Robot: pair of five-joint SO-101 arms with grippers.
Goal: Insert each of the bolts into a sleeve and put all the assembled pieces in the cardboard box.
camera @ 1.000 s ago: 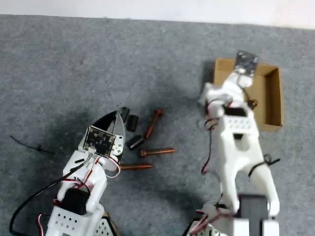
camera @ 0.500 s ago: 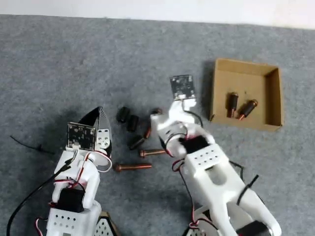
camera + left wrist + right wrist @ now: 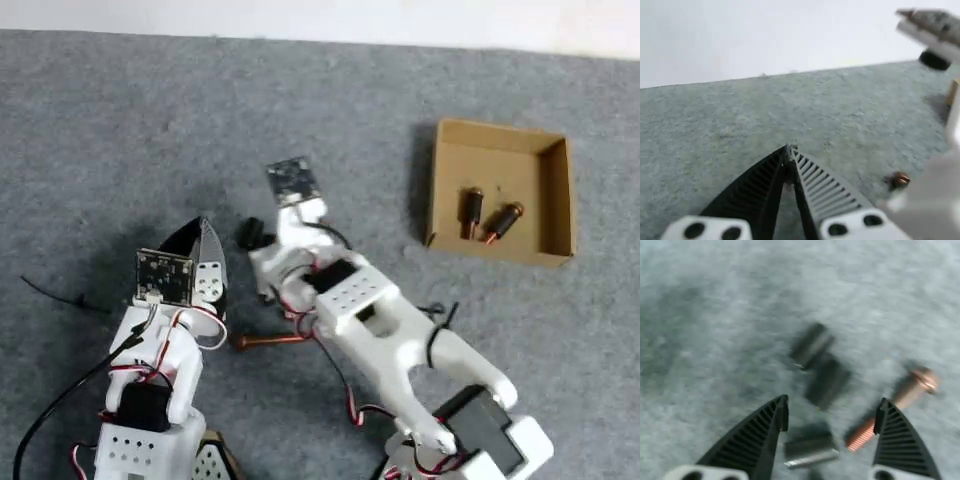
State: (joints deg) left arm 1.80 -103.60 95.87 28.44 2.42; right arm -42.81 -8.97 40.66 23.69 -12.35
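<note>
risk: right gripper [image 3: 834, 405], spread wide and empty over the loose sleeve [image 3: 809, 450] and bolt [image 3: 910, 391], could close on both together, knocking neighbouring sleeves [image 3: 812, 345] away; left gripper [image 3: 788, 155] is closed, empty.

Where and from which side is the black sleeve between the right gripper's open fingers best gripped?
Probably across its round body at mid-length, from straight above. The sleeve lies flat, its long axis running finger to finger of the right gripper, so turn the wrist first; mind the copper bolt beside it.
</note>
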